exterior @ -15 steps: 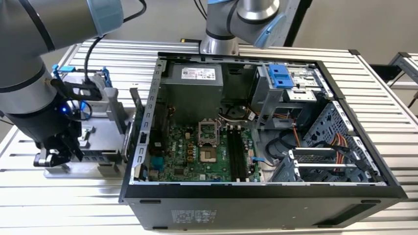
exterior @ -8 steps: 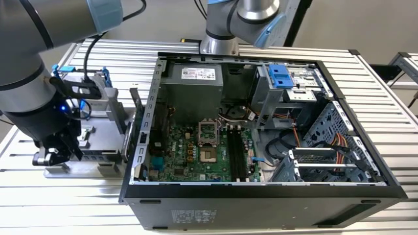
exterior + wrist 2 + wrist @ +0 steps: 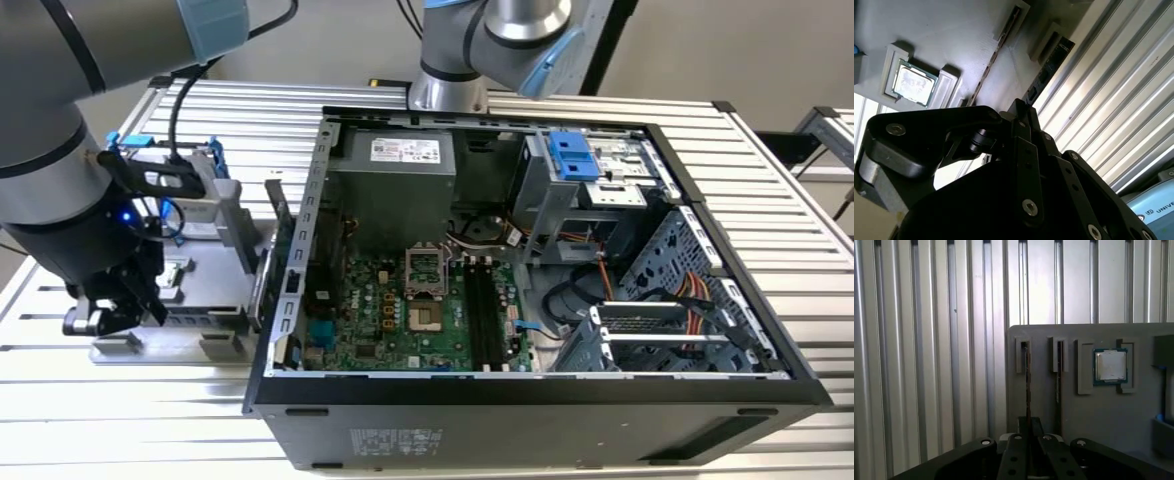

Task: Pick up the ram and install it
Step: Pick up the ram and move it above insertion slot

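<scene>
Your gripper looks pinched shut on the ram, held on edge above its tray slot, centre frame in the first wrist view; lifted out, but the motherboard slots hold nothing, so install is undone.

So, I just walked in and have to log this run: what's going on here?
The robot arm's gripper is down at the grey parts tray beside the open computer case, holding the ram, a thin stick lifted clear of its slot. A second stick and the CPU chip sit in the same tray. The motherboard's black slots look empty, so nothing is installed yet.
</scene>
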Controlling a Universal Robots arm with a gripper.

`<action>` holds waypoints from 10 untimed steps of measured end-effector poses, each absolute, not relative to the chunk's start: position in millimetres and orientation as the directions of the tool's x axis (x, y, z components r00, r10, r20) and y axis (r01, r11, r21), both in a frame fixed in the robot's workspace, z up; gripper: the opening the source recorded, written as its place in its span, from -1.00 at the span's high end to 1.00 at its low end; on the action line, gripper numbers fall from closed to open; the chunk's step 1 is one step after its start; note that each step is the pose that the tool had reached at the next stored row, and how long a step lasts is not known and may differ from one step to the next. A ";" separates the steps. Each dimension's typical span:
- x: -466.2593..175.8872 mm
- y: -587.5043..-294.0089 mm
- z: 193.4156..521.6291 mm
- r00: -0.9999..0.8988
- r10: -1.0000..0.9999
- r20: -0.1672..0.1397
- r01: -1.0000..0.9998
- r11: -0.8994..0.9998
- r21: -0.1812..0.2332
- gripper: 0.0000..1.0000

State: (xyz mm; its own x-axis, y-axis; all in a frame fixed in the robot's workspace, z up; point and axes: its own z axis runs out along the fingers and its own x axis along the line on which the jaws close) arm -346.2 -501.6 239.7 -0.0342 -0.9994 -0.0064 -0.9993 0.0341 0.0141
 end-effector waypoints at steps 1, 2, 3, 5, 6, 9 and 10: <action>-346.2 -501.5 240.4 -0.034 -0.999 -0.006 -0.999 0.034 0.014 1.00; -346.2 -501.5 241.0 -0.034 -0.999 -0.006 -0.999 0.034 0.014 1.00; -346.2 -501.6 241.7 -0.034 -0.999 -0.006 -0.999 0.034 0.014 1.00; -346.2 -501.6 242.7 -0.034 -0.999 -0.006 -0.999 0.034 0.014 1.00; -346.2 -501.6 243.3 -0.034 -0.999 -0.006 -0.999 0.034 0.014 1.00; -346.2 -501.5 245.0 -0.034 -0.999 -0.006 -0.999 0.034 0.014 1.00; -346.2 -501.5 245.3 -0.034 -0.999 -0.007 -0.999 0.034 0.014 1.00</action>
